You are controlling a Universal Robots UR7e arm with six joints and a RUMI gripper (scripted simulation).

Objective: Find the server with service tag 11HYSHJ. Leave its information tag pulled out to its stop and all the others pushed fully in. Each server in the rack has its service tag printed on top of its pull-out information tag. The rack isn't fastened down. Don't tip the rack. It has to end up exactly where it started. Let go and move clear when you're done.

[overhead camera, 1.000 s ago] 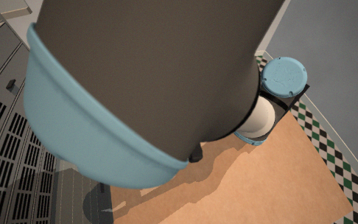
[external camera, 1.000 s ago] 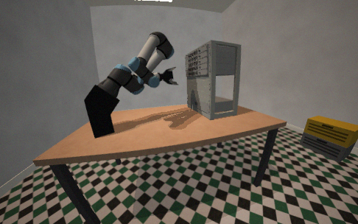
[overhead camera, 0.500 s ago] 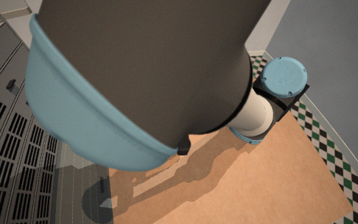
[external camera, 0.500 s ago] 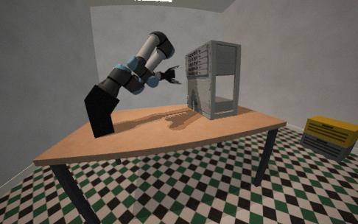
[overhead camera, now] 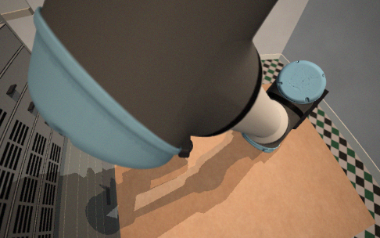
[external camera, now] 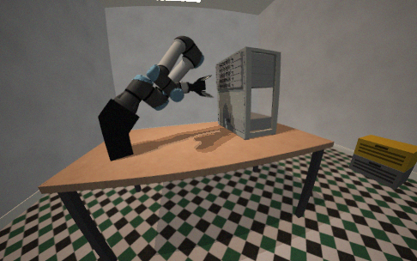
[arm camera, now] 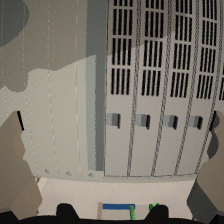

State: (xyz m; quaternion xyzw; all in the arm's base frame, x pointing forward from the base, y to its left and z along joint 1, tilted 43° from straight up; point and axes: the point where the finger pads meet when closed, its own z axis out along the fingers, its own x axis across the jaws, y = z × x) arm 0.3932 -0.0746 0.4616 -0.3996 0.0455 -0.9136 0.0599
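Arm hides most of rack (tag text unreadable).

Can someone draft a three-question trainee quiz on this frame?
1. True or false: the two-jaw gripper is shut on an information tag.
2. What does the grey server rack stand on: A) checkered floor, B) tan wooden table, C) yellow crate?
3. How many small dark tag slots does the wrist view show in a row on the server fronts?

Key:
1. False; it is open, holding nothing, short of the rack.
2. B
3. Four
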